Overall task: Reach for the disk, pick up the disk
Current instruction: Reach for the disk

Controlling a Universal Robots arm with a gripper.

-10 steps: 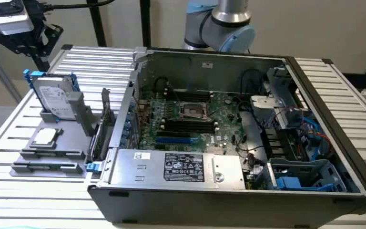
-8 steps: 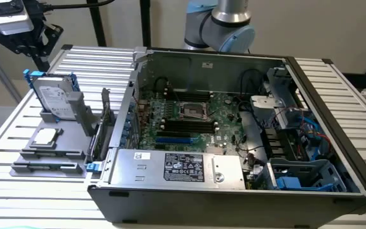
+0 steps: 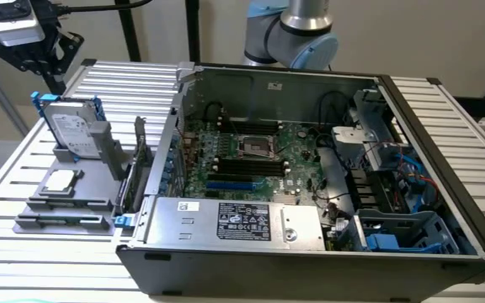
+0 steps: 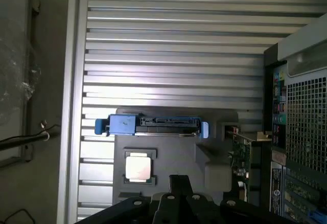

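The disk (image 3: 68, 128) stands on edge in a slot of the grey stand (image 3: 108, 151), leaning a little, with its blue frame (image 3: 42, 101) around it. In the exterior view it lies at nine o'clock from the computer case (image 3: 310, 265). A chip (image 3: 60, 181) rests at six o'clock from the disk, and a circuit card (image 3: 139, 145) stands at three. The gripper (image 3: 30, 53) hangs well above, near eleven o'clock; we cannot tell whether it is apart or together. We judge an off-centre descent could strike the frame's rim, tip the disk, or knock the card.

Disk (image 3: 67, 128) upright on grey tray (image 3: 98, 189)
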